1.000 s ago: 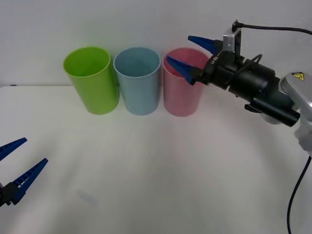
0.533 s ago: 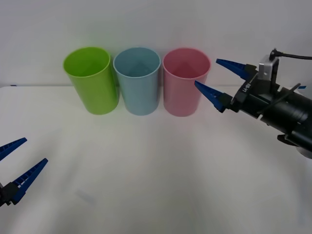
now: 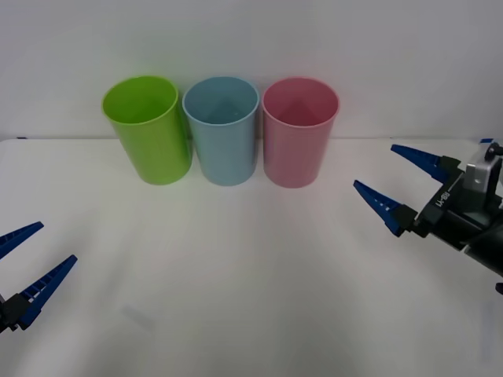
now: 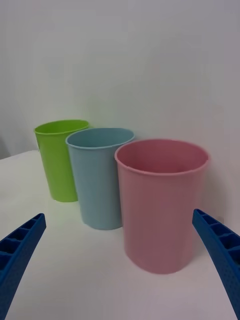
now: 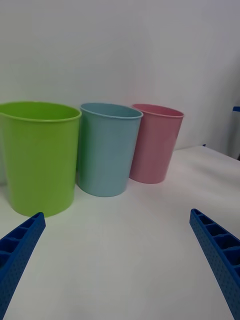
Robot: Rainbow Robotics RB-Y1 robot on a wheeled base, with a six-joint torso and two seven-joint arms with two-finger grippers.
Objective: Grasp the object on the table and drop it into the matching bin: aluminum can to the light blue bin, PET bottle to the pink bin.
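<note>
The right gripper (image 3: 405,188) hung above the white table (image 3: 251,298) on the robot's right side, its two blue ribbed fingers (image 3: 377,206) spread wide with nothing between them, pointing back toward the row of three bins. Just ahead of those fingertips, and apart from them, stood the pink bin (image 3: 299,130), nearest of the three to that gripper; seen from the right wrist, the pink bin (image 4: 162,202) sat squarely between the open fingers. Beyond it, touching or almost touching, came the light blue bin (image 3: 222,129), and farthest from the right gripper the lime green bin (image 3: 147,128). All three stood upright along the far edge of the table against the wall. The left gripper (image 3: 23,271) waited low at the robot's left, well away from the bins, its fingers likewise parted and holding nothing. From where I stood I could not make out the can anywhere on the tabletop or in the bin mouths.
</note>
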